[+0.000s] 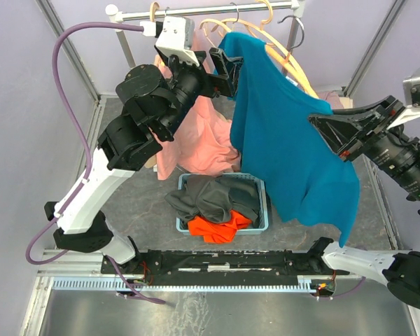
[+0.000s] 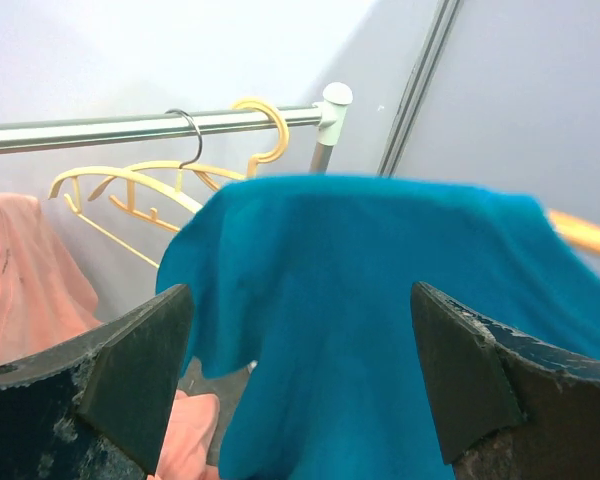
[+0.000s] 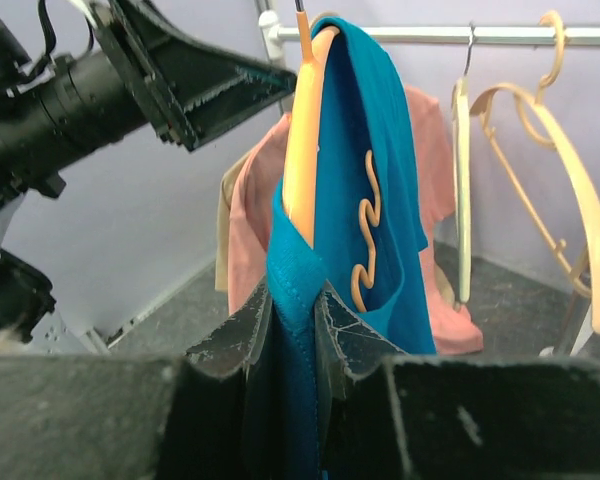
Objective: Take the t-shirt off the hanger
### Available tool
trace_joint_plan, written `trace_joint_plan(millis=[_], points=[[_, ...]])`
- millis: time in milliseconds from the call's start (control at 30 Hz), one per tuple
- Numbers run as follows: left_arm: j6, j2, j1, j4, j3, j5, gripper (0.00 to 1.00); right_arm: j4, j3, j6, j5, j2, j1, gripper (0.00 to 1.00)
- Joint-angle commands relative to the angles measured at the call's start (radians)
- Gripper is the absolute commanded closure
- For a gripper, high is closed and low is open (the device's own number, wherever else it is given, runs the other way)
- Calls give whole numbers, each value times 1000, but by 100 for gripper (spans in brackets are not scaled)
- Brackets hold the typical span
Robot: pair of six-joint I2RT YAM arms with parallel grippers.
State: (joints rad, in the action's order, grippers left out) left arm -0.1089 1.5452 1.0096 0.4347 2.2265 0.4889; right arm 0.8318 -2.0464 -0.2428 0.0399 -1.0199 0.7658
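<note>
- Top view: lilac walls close in a grey table (image 1: 147, 210), with a rail (image 1: 217, 10) across the top of the frame and a basket (image 1: 264, 210) of clothes low in the centre.
- The teal t-shirt (image 1: 287, 147) hangs right of centre on a pale hanger (image 1: 297, 70). The hanger's bare arm slopes from the rail down toward the right.
- The right gripper (image 1: 322, 129) comes in from the right edge and meets the shirt at its lower shoulder. The left gripper (image 1: 226, 72) sits at the shirt's upper left edge, just beside the cloth.
- Left wrist view: the left gripper (image 2: 300, 380) stands wide with nothing between its fingers. The t-shirt (image 2: 380, 320) fills the gap beyond them, draped from upper left to right. Empty hangers and the rail (image 2: 130, 128) lie behind.
- Right wrist view: the right gripper (image 3: 295, 330) is narrow, pinching a fold of the t-shirt (image 3: 380, 150). The hanger (image 3: 302, 150) rises straight above the pinch, inside the cloth.
- Judgement: the shirt's long axis follows the sloping hanger. The right arm holds the low end and the left arm is nearer the high end, so the shirt likely comes off toward the lower right.
</note>
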Motion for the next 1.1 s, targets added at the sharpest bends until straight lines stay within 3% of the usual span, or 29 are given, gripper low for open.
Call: trace_joint_plan(millis=[0,433,1067], points=[[63,-6,-2,-50,45,-40,5,-36,3,-20,-41,21,6,99],[41,7,-3,-31,56,-93,5,-27,94,-21,-29,55,6,99],[-213,47,-2,52,19,-229,6,-87,148,28,65,53,7,99]])
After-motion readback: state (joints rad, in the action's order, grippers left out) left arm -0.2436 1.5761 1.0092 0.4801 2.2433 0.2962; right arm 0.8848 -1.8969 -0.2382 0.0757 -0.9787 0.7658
